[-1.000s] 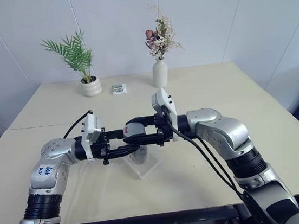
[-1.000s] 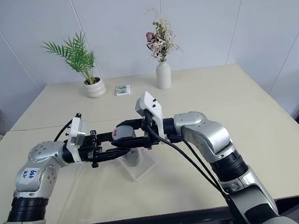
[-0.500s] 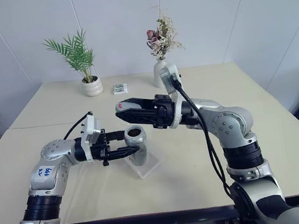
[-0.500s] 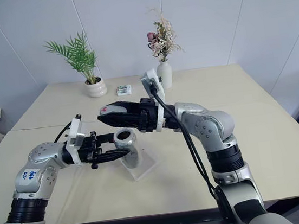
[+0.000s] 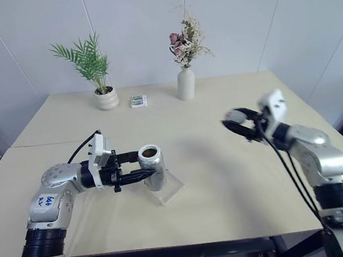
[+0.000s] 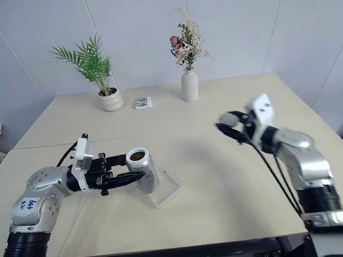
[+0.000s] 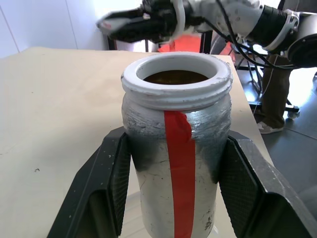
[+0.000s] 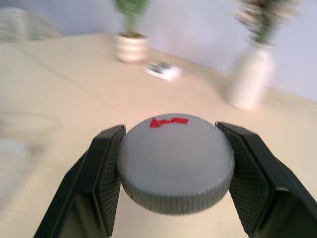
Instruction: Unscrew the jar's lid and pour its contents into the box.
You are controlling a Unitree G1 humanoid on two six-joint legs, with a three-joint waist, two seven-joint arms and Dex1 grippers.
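Observation:
The jar (image 5: 154, 167), silvery with a red stripe, stands upright with its mouth uncovered, and my left gripper (image 5: 141, 176) is shut on its side. Through the left wrist view's jar (image 7: 177, 148) mouth I see dark brown contents (image 7: 173, 77). Below and just right of the jar lies the clear box (image 5: 172, 192) on the table. My right gripper (image 5: 235, 120) hovers far to the right above the table, shut on the grey lid (image 8: 176, 161), which bears a small red mark.
At the table's far edge stand a potted palm (image 5: 105, 99), a small printed packet (image 5: 137, 101) and a white flower vase (image 5: 185, 84). A seam crosses the tabletop (image 5: 218, 204) on the left.
The right gripper lifted the lid off the jar and swung it far to the right. The jar's mouth is now uncovered. The left gripper kept the jar in place.

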